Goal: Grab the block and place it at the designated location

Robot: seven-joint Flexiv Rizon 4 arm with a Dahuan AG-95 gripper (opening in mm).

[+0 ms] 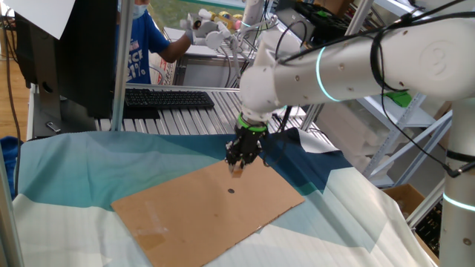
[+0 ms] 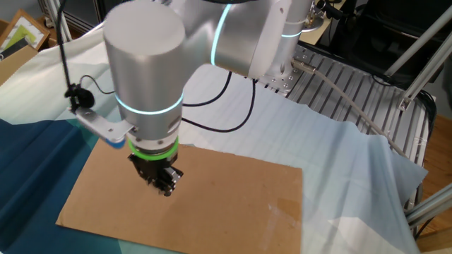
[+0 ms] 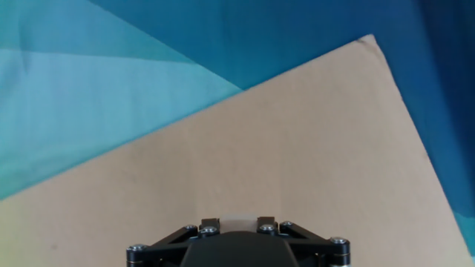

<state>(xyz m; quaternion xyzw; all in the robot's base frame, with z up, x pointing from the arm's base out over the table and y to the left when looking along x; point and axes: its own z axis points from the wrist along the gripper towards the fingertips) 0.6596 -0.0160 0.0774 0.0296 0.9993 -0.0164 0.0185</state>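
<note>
Small light tan wooden cube clamped in the black two-finger gripper (image 1: 237, 167) above the flat brown cardboard sheet (image 1: 185, 208).

The cube (image 3: 236, 222) is pinched between the closed-in fingers (image 3: 210, 222), seen in the hand view. The small dark round dot (image 1: 231, 190) is found on the sheet just below the gripper and toward the one fixed view's camera, apart from it. Blue and teal cloth (image 3: 111, 67) is spread beyond the sheet.
</note>
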